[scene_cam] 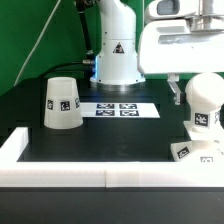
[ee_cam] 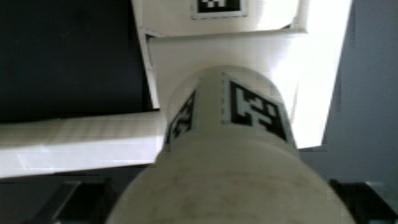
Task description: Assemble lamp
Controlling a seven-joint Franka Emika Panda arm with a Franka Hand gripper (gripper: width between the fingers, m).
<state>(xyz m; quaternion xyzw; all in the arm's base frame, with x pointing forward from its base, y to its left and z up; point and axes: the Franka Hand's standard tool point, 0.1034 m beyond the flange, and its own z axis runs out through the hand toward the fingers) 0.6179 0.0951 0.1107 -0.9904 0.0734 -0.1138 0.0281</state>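
The end effector (scene_cam: 192, 94) straddles the round-headed bulb (scene_cam: 204, 104), with a finger on either side; they press it. The bulb stands upright directly beneath it, over the flat base (scene_cam: 196, 151). Farther off lies the marker board (scene_cam: 119, 109). Beyond that, well apart, the shade (scene_cam: 61, 103) stands on the dark table (scene_cam: 90, 140).

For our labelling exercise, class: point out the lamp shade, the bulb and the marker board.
shade (scene_cam: 61, 104), exterior view, middle of its side wall.
bulb (scene_cam: 203, 104), exterior view, middle of its body.
marker board (scene_cam: 117, 108), exterior view, centre, between its tags.
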